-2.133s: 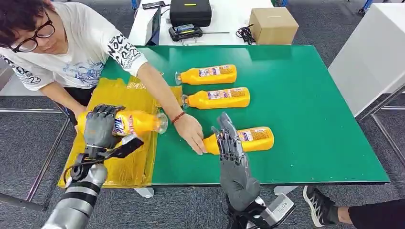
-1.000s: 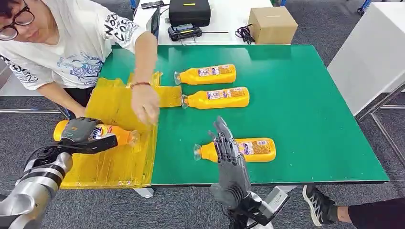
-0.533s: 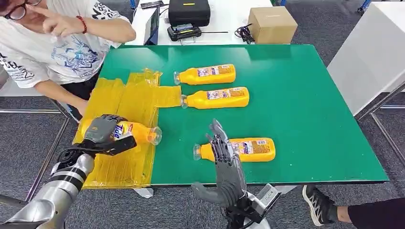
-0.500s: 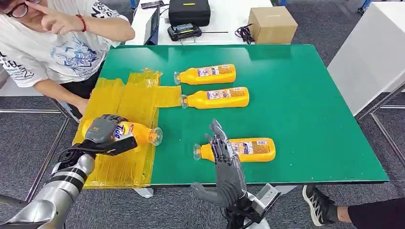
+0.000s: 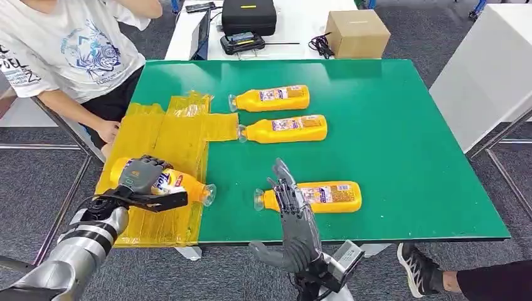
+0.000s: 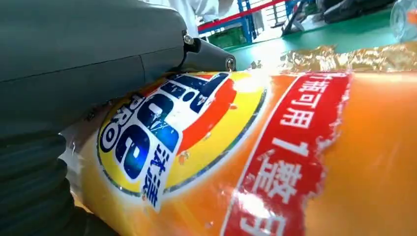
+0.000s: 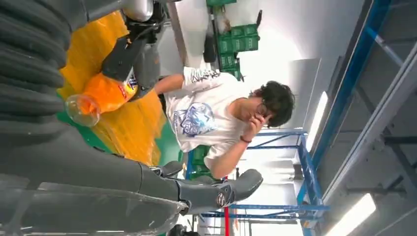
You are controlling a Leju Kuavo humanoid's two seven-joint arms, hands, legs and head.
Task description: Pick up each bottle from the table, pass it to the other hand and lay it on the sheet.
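My left hand (image 5: 142,181) grips an orange bottle (image 5: 183,184) lying sideways low over the yellow sheet (image 5: 169,132), clear cap toward the green table. Close up in the left wrist view, its label (image 6: 206,142) presses against my palm (image 6: 83,59). My right hand (image 5: 290,200) stands open, fingers spread and pointing up, just in front of the nearest orange bottle (image 5: 320,196), not touching it. Two more orange bottles (image 5: 273,98) (image 5: 285,129) lie on the table further back. The right wrist view shows the held bottle (image 7: 101,96) and my left hand (image 7: 133,59).
A person (image 5: 69,50) in a white shirt sits at the table's far left corner, one hand (image 5: 108,130) near the sheet's edge. A cardboard box (image 5: 359,32) and a black case (image 5: 250,15) sit on the white desk behind. A white cabinet (image 5: 489,75) stands to the right.
My left hand has lowered the bottle toward the near part of the sheet. The person has drawn the arm back and leaned away. My right hand has barely shifted.
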